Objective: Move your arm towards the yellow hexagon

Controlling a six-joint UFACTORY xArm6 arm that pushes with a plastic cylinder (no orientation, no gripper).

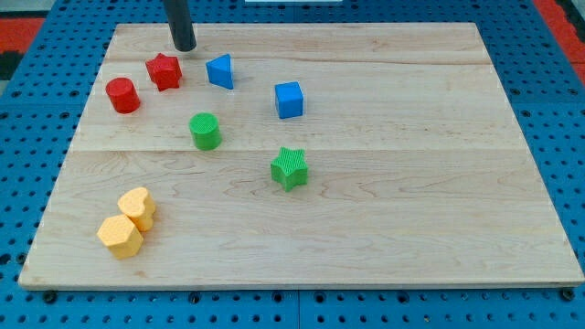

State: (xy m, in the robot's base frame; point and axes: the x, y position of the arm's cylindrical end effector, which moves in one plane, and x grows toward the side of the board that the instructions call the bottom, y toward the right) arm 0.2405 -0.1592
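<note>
The yellow hexagon lies near the view's bottom left of the wooden board, touching a yellow heart-shaped block just above it. My tip rests on the board at the view's top left, far above the yellow hexagon. The tip stands just above and to the right of the red star and to the left of the blue triangular block.
A red cylinder sits left of the red star. A green cylinder and a green star lie mid-board. A blue cube sits right of the blue triangular block. A blue pegboard surface surrounds the board.
</note>
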